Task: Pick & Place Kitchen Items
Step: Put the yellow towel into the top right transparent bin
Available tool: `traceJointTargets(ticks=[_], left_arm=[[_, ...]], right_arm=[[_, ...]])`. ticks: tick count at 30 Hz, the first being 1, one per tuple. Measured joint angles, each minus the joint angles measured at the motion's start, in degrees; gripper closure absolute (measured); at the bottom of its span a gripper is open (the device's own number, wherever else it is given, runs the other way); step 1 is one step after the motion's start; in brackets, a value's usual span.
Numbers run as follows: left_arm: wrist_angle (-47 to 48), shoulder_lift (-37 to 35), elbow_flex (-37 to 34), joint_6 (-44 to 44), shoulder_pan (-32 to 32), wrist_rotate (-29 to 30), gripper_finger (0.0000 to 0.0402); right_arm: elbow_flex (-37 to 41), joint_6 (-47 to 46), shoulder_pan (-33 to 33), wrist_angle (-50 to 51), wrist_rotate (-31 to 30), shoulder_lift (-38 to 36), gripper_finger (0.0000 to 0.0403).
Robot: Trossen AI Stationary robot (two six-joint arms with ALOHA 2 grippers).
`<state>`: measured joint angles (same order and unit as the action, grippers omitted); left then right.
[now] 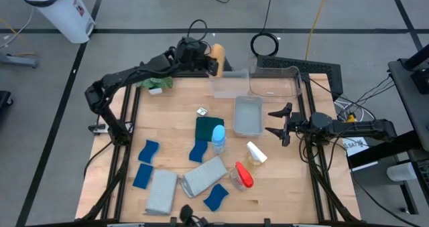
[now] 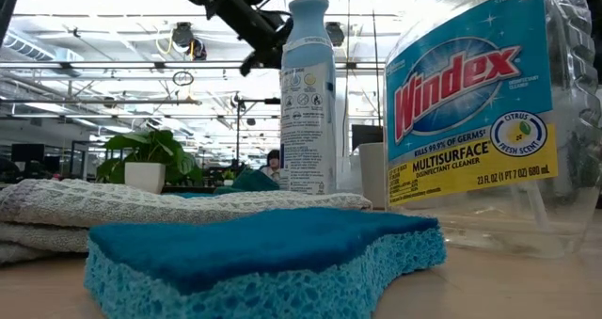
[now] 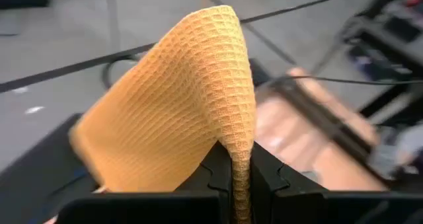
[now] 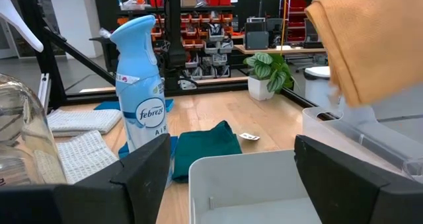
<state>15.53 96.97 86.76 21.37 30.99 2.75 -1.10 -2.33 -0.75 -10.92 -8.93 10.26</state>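
My left gripper (image 1: 212, 61) is raised over the table's far edge, shut on an orange cloth (image 1: 218, 52), beside a clear bin (image 1: 231, 85). In the right wrist view the orange cloth (image 4: 362, 45) hangs above that bin's rim (image 4: 344, 121). My right gripper (image 1: 278, 123) waits open at the table's right edge, holding nothing. On the table lie a teal cloth (image 1: 208, 127), a blue-topped bottle (image 1: 218, 138), several blue sponges (image 1: 148, 151), two grey cloths (image 1: 161, 191), a white-topped bottle (image 1: 255, 153) and a red-topped bottle (image 1: 242, 175). My left gripper pinches the orange cloth between its two fingers at a bunched fold (image 3: 242, 174). The cloth spreads out from the fingers (image 3: 215, 178) in a wide waffle-weave sheet (image 3: 178, 98). It is lifted clear of the table and hangs slack over the far edge.
A grey bin (image 1: 248, 114) stands in front of my right gripper, and a second clear bin (image 1: 275, 81) sits at the far right. A green potted plant (image 1: 157, 84) stands at the far left. The floor beyond holds cables and a white waste bin (image 1: 57, 9).
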Motion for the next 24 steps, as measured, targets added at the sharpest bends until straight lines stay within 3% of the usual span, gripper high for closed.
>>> traceJointTargets(ticks=[3, 24], left_arm=[[2.0, -0.5, 0.0, -0.8, -0.3, 4.0, 0.0387], [4.4, 0.5, 0.0, -4.6, -3.4, 9.3, 0.0387]], right_arm=[[0.0, 0.0, 0.0, 0.0, 0.0, 0.0, 0.011], [0.0, 0.0, 0.0, 0.0, 0.0, 0.0, 0.011]])
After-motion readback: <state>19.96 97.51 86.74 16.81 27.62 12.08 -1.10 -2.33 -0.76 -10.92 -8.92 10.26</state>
